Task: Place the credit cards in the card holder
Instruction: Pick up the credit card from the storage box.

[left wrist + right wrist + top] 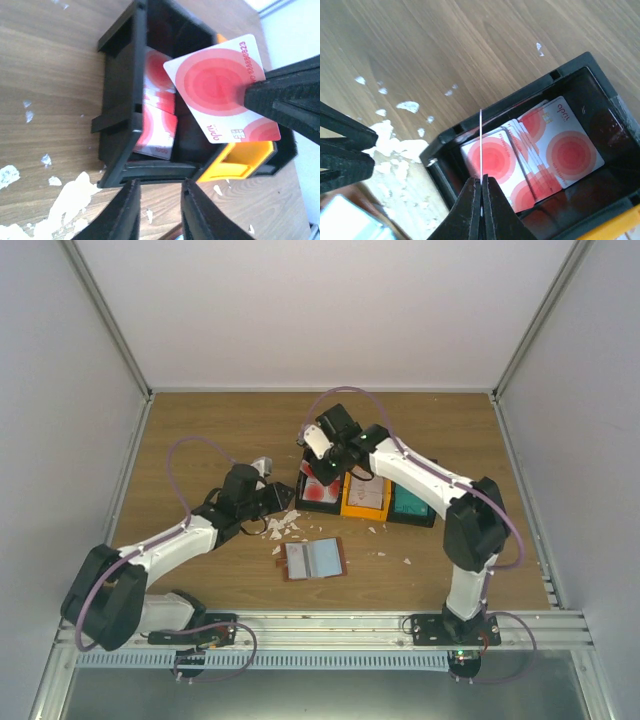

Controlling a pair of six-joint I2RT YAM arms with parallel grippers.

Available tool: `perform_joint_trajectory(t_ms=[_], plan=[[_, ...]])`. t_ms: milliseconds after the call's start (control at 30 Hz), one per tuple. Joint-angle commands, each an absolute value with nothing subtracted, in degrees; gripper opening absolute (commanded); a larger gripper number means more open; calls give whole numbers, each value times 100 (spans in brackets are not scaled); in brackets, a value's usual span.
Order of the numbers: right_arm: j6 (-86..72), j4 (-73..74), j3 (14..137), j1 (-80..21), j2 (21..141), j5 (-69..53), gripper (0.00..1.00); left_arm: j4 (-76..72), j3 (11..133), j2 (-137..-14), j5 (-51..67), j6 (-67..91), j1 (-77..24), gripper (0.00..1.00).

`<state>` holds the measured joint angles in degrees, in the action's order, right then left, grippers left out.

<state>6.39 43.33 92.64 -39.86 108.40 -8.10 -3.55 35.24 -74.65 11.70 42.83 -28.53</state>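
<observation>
My right gripper (328,462) (481,179) is shut on a white credit card with red circles (215,85). It holds the card above the black tray (303,496) (122,100). The card shows edge-on in the right wrist view (480,142). Several more red-and-white cards (540,150) (157,120) lie stacked in that tray. My left gripper (283,498) (157,210) is open and empty, just left of the tray. The brown card holder (315,558) lies open on the table in front of the trays, its pale blue and grey pockets up.
An orange tray (365,496) (240,160) and a black tray with teal cards (410,502) stand to the right of the first tray. White scraps (283,526) (75,200) are scattered between the trays and the wallet. My left fingers (342,150) show at the left edge.
</observation>
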Motion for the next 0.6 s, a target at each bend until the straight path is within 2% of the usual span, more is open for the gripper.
perform_joint_trajectory(t_ms=[0,100,267,400,567], plan=[[-524,3618,8768,-3912,9955,-1270,1,-663,3395,-6868,1476,4234,-2823,30],[-1331,3202,8132,-3811,9319,-1781,1,-758,3371,-6505,1966,4223,-2826,43],[-2823,2363,6958,-3555,8319,-2924,1,-887,3424,-6217,2935,4334,-2823,57],[-4121,1353,6198,-3507,7864,-3837,1,-1109,3418,-6229,3784,4615,-2822,61],[-5587,-147,5349,-3501,7615,-4658,0,-1334,3327,-6159,4103,5142,-2821,59]])
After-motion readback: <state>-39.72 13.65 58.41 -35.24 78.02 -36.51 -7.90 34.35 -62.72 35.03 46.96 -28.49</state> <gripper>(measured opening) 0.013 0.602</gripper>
